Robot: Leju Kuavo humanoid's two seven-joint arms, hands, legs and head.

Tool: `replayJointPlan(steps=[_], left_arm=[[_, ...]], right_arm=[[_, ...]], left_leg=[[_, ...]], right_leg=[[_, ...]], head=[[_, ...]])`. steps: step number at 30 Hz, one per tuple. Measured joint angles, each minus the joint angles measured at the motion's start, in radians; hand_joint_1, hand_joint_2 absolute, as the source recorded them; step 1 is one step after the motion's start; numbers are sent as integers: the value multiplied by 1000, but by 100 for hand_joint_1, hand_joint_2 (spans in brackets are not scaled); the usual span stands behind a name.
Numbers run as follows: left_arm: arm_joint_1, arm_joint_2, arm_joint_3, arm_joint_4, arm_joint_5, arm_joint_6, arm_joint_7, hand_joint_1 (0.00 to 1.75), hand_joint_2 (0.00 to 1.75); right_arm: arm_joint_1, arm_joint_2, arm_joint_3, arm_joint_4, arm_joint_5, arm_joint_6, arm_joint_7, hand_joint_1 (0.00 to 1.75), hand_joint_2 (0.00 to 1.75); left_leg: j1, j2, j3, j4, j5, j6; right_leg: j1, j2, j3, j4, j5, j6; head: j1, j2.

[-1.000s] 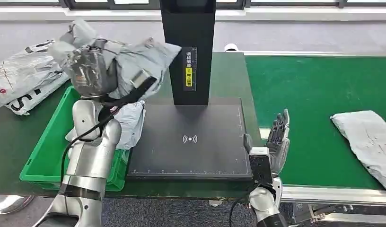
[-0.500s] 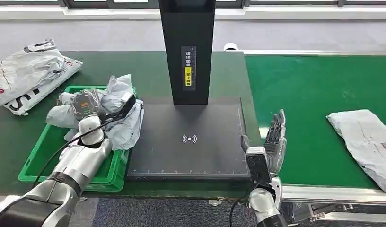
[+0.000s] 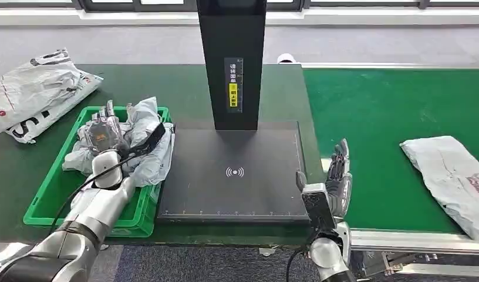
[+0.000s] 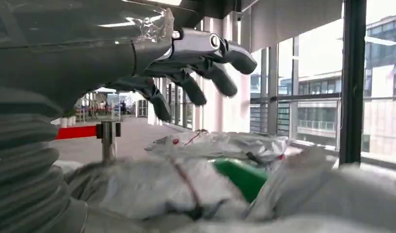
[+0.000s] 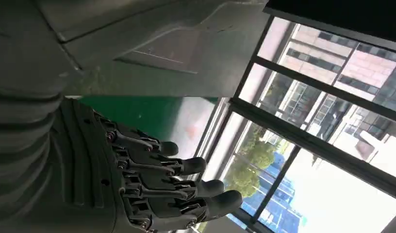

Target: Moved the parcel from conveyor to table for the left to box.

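My left hand [image 3: 105, 132] hovers over the green bin [image 3: 49, 202] with its fingers spread and nothing in them. Crumpled grey parcels [image 3: 146, 147] lie in the bin just under and beside it. In the left wrist view the fingers [image 4: 201, 63] stretch out above the parcels [image 4: 186, 194] without touching them. My right hand [image 3: 338, 176] stands upright and open at the near left edge of the green conveyor [image 3: 390, 111]; the right wrist view shows its hand [image 5: 152, 189] holding nothing. Another grey parcel [image 3: 451, 176] lies on the conveyor, far right of that hand.
A black scan plate [image 3: 234, 173] with a tall black post [image 3: 232, 59] sits between the bin and the conveyor. White printed bags [image 3: 37, 91] lie on the green table at the far left. The conveyor's metal front rail [image 3: 413, 241] runs along the near edge.
My left arm came down from high up, set the grey parcel into the green bin and let go of it. The parcel on the conveyor slid slightly left.
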Motion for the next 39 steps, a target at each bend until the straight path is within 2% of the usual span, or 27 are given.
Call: replayJointPlan(steps=[12, 15, 20, 23, 26, 30, 31, 32, 36, 39], left_arm=[[0, -13, 48, -78, 4, 39, -44, 0, 175], [8, -23, 60, -140, 56, 106, -178, 0, 175], [1, -69, 100, -197, 312, 116, -408, 0, 175], [-1, -102, 100, -202, 593, 36, -552, 0, 175], [6, -137, 95, -215, 877, -139, -680, 0, 175], [30, -171, 37, -209, 1052, -290, -750, 0, 175], [35, -177, 22, -206, 1067, -292, -756, 0, 175], [37, -182, 12, -202, 1075, -298, -759, 0, 175], [55, -196, -33, -193, 1131, -348, -785, 0, 175], [95, -232, -56, -185, 1255, -403, -836, 0, 175]], right_arm=[[-1, 0, 0, 0, -1, 0, 3, 0, 175], [-1, 0, 0, 0, -8, -7, 2, 0, 175], [-1, 0, 0, 0, -23, -28, -10, 0, 175], [-1, -2, -3, 0, -21, -40, -11, 0, 175], [-4, -8, -8, 2, 0, -46, 5, 0, 175], [-29, -20, -16, 19, 32, -29, 31, 0, 175], [-32, -22, -17, 25, 35, -29, 33, 0, 0], [-35, -23, -18, 29, 38, -29, 34, 0, 175], [-53, -30, -18, 51, 65, -13, 56, 0, 175], [-71, -37, -18, 78, 95, 1, 83, 0, 175]], left_leg=[[0, 0, 0, 0, 0, 0], [0, 0, 0, 0, 0, 0], [0, 0, 0, 0, 0, 0], [0, 0, 0, 0, 0, 0], [0, 0, 0, 0, 0, 0], [-1, 0, 0, 0, 0, 0], [0, 0, 0, 0, 0, 0], [0, 0, 0, 0, 0, 0], [0, 0, 0, 0, 0, 0], [0, -1, 0, 0, 0, 0]], right_leg=[[0, 0, 0, 0, 0, 0], [0, 0, 0, 0, 0, 0], [0, 0, 0, 0, 0, 0], [-1, 0, 0, -1, 0, 0], [-1, -1, 0, -1, 0, 0], [-1, 0, 0, -1, 0, 1], [-1, 0, 0, -1, 0, 0], [-1, 0, 0, -1, 0, 0], [0, 0, 0, -1, 0, 0], [0, -1, 0, -1, 0, 1]], head=[[0, 0], [0, 0], [0, 0], [0, 0], [0, 0], [0, 0], [0, 0], [0, 0], [0, 0], [0, 0]])
